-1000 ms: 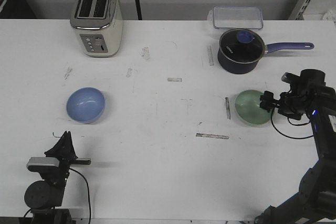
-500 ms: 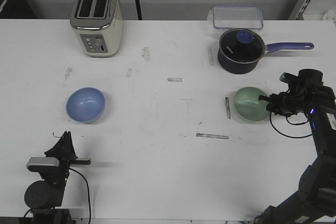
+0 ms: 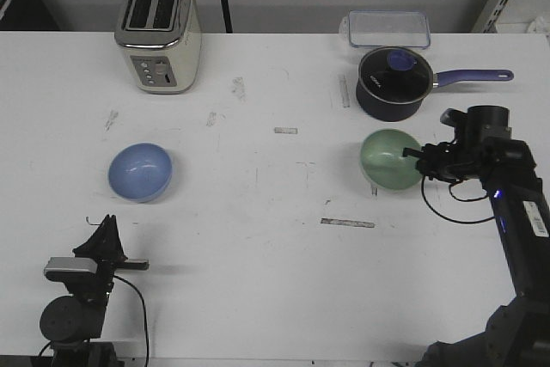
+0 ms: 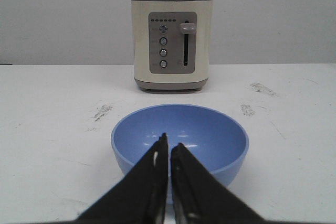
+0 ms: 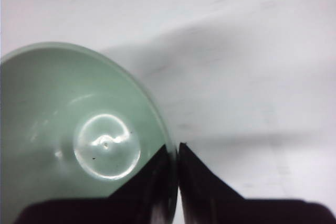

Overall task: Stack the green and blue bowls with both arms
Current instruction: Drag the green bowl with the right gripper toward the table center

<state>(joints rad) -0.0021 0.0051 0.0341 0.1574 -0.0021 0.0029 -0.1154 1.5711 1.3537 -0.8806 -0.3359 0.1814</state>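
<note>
The pale green bowl is right of the table's middle, held off the table by its right rim in my right gripper. In the right wrist view one finger is inside the green bowl, one outside, with the gripper shut on the rim. The blue bowl sits on the table at the left. My left gripper rests near the front edge, a little short of it. In the left wrist view the gripper is shut and empty, pointing at the blue bowl.
A cream toaster stands at the back left, behind the blue bowl. A dark navy pot with a purple handle is just behind the green bowl. A clear lidded box is at the back right.
My right gripper has moved left and a little away from me, carrying the green bowl with it toward the table's middle. The left arm and the blue bowl have not moved.
</note>
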